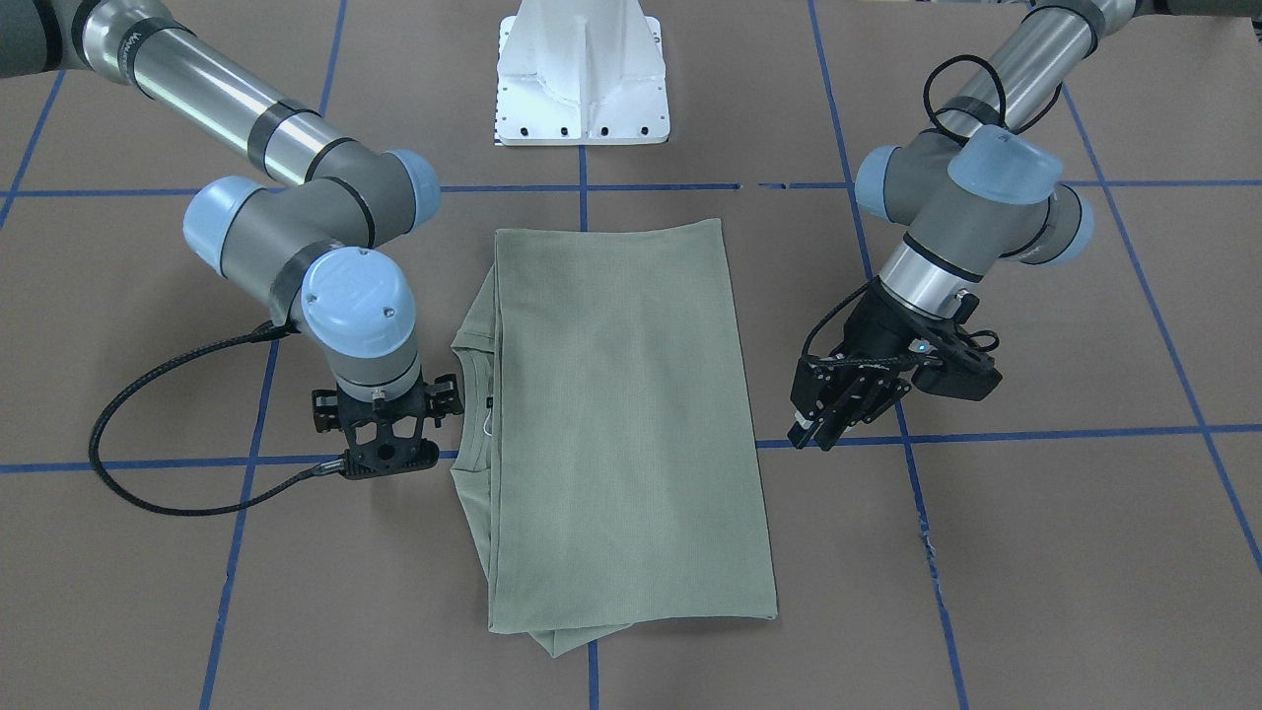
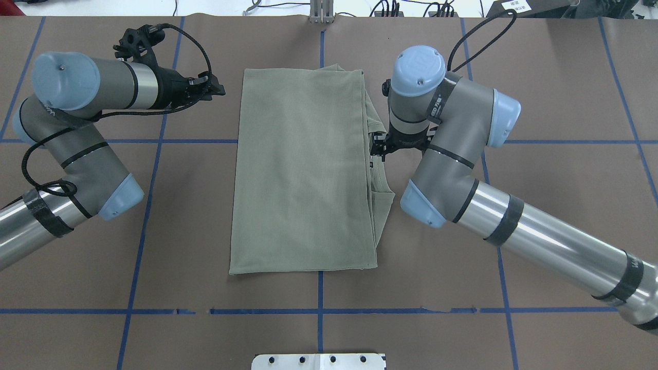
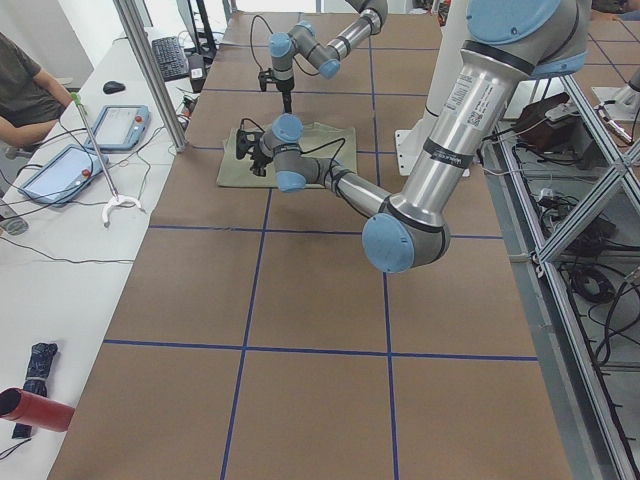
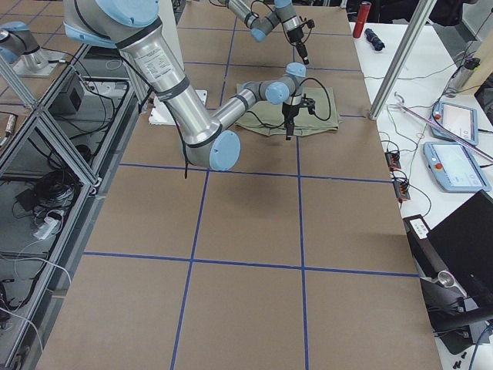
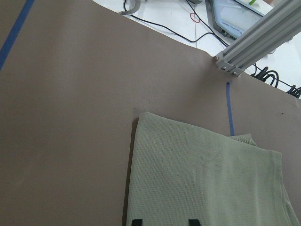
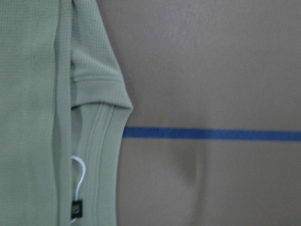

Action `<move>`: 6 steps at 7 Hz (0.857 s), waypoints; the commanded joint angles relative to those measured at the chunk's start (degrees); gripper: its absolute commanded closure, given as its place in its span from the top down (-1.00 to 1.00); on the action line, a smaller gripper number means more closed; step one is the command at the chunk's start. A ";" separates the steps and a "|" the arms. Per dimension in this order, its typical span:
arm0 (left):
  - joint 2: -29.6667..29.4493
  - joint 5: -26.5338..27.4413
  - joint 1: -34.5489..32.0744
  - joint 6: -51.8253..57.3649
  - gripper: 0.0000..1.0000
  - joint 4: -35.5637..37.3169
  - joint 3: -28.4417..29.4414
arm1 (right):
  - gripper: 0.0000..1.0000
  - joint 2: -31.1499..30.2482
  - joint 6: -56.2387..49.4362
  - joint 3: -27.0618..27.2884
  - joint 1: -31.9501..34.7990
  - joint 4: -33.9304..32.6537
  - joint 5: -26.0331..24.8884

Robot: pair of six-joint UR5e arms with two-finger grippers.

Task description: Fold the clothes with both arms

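Observation:
The sage-green shirt [image 1: 621, 424] lies flat on the brown table [image 1: 1035, 552], folded into a tall rectangle [image 2: 303, 174]. Its neck opening faces my right arm, and the dark neck label [image 6: 76, 207] and white string tag [image 6: 80, 169] show there. My right gripper [image 1: 389, 463] points straight down just beside the collar [image 2: 379, 151], apart from the cloth; its jaws look open and empty. On the other side of the shirt, near a far corner, my left gripper [image 1: 813, 434] hovers tilted [image 2: 213, 88]. It is only partly open, with nothing held.
The white pedestal base [image 1: 582, 79] stands behind the shirt. Blue tape lines [image 2: 320, 311] grid the table. Beyond the far edge runs a side bench with tablets [image 3: 120, 125], an aluminium post [image 3: 150, 70] and a seated person [image 3: 20, 90].

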 commanded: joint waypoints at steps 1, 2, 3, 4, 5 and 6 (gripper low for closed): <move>0.01 -0.09 -0.07 0.02 -0.12 0.10 -0.18 | 1.00 -4.39 25.38 11.71 -6.28 1.35 -3.51; 0.01 -0.01 -0.07 0.02 -0.12 0.10 -0.18 | 1.00 -5.62 37.17 13.15 -10.67 5.71 -10.59; 0.10 -0.01 -0.07 0.02 -0.12 0.10 -0.18 | 1.00 -7.99 46.68 13.34 -12.80 10.10 -12.49; 0.10 -0.01 -0.07 0.02 -0.12 0.10 -0.26 | 1.00 -9.66 52.26 14.82 -14.74 12.50 -13.81; 0.10 -0.01 -0.15 -0.07 -0.12 0.10 -0.35 | 1.00 -10.38 56.14 16.05 -17.28 12.52 -16.35; 0.10 -0.01 -0.15 -0.07 -0.12 0.01 -0.44 | 1.00 -10.47 57.92 16.15 -18.52 12.52 -16.81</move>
